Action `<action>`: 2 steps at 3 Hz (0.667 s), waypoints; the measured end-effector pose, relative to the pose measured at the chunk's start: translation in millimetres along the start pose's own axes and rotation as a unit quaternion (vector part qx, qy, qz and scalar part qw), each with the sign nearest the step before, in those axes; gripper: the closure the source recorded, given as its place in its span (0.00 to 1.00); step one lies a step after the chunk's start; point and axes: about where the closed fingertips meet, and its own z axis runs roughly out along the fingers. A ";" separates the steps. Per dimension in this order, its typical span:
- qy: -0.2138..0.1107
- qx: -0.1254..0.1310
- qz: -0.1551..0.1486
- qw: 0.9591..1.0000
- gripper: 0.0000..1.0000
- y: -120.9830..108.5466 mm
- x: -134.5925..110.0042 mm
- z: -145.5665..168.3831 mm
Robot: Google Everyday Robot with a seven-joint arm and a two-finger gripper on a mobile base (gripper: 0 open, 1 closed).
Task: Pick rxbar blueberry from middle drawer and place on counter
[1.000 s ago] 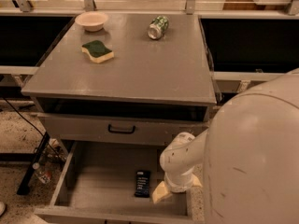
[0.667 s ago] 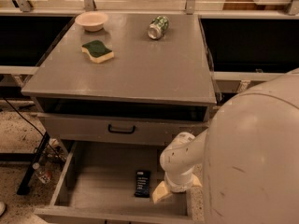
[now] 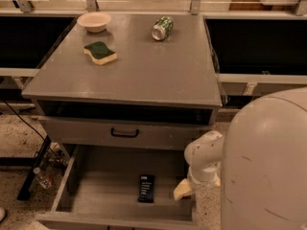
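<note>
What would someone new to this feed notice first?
The robot's bulky white arm fills the lower right, with its claw low at the right side of the open drawer, beside the dark bar but apart from it. On the counter above sit a sponge, a bowl and a tipped can.

Bar: small flat dark navy-black wrapped rectangular snack bar [image 3: 147, 188], lying flat on the drawer floor, right of centre.
Drawer: wide shallow grey drawer [image 3: 94, 198], pulled open.
Counter: large flat matte grey cabinet top [image 3: 144, 68], above the drawer.
Gripper: gripper [image 3: 183, 189] low at the drawer's right side, near the bar.
</note>
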 end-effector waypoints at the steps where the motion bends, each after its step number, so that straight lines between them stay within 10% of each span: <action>1: 0.008 0.003 0.039 0.999 0.00 -37.1 -3.8 3.4; 2: 0.016 0.003 0.066 0.998 0.00 -62.1 -5.3 7.2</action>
